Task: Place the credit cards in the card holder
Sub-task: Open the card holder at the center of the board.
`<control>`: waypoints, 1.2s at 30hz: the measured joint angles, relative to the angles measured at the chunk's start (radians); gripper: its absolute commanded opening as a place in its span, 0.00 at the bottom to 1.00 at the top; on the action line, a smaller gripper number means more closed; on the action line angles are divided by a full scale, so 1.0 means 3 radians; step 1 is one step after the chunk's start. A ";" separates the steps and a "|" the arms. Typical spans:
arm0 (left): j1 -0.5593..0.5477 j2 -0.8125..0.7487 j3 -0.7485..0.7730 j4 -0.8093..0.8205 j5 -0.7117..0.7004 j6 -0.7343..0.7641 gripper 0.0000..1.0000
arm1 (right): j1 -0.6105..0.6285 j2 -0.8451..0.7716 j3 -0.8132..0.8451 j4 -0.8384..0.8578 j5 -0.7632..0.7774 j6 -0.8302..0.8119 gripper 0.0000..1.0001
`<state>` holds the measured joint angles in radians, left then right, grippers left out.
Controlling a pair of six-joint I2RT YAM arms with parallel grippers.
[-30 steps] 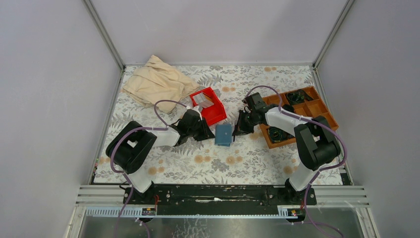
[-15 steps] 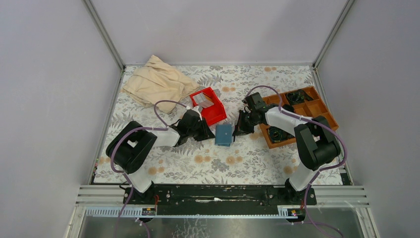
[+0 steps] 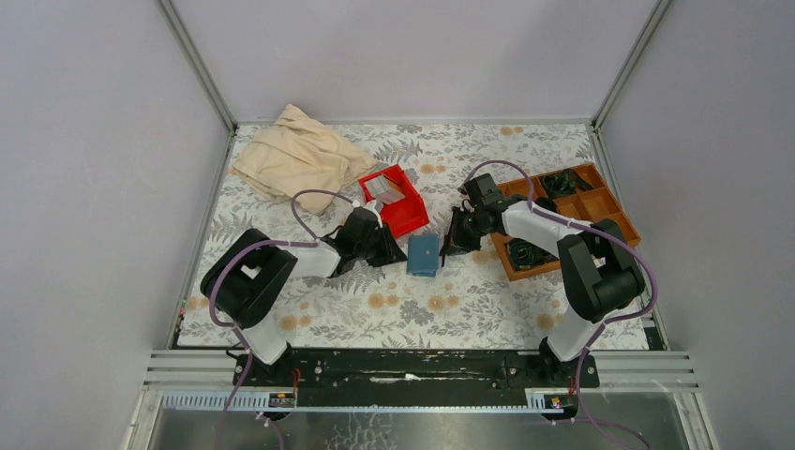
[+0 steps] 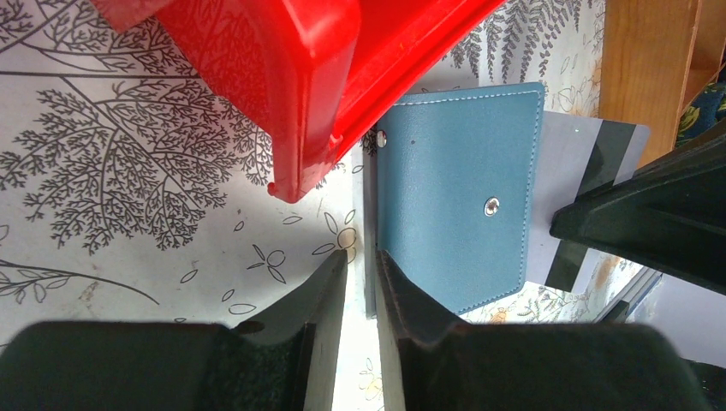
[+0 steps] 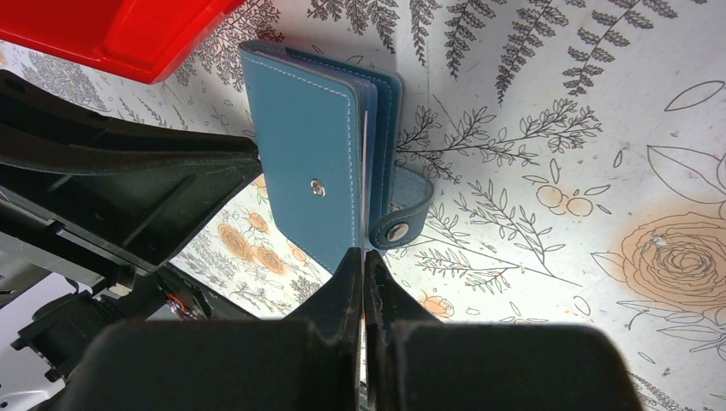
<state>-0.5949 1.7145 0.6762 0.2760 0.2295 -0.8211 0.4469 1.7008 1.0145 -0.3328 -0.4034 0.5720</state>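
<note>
The holder sits mid-table, closed-side cover up, with an arm on each side. The left gripper comes in from its 9 o'clock. Its fingers leave only a slit between them and pinch the holder's near edge, where a thin grey strip runs. The right gripper comes in from 3 o'clock with its fingers pressed together on the edge of a card. That card is pale grey with a dark stripe. It pokes out of the holder's open side toward the right gripper, part of it tucked between the pale blue sleeves. The holder's strap hangs loose, its snap undone, curling onto the table at the open side.

The red bin stands just beside the holder at its 11 o'clock, almost touching the corner. Something pale lies inside it, too small to make out. The wooden tray lies at 3 o'clock, beyond the right gripper. A beige cloth is bunched at 10 o'clock, well apart.
</note>
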 measured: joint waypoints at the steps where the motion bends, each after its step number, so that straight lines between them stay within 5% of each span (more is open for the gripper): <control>1: 0.0000 0.0000 0.0000 0.0001 0.0000 0.0000 0.28 | 0.0000 0.0000 0.0000 0.0000 -0.0001 0.0000 0.00; 36: 0.0000 0.0023 -0.0022 0.0048 0.0024 -0.0004 0.27 | 0.0000 -0.0056 0.0069 -0.0085 -0.0003 0.0000 0.00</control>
<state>-0.5949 1.7214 0.6697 0.2905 0.2367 -0.8223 0.4469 1.6840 1.0351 -0.3584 -0.4042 0.5720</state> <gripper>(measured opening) 0.273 0.015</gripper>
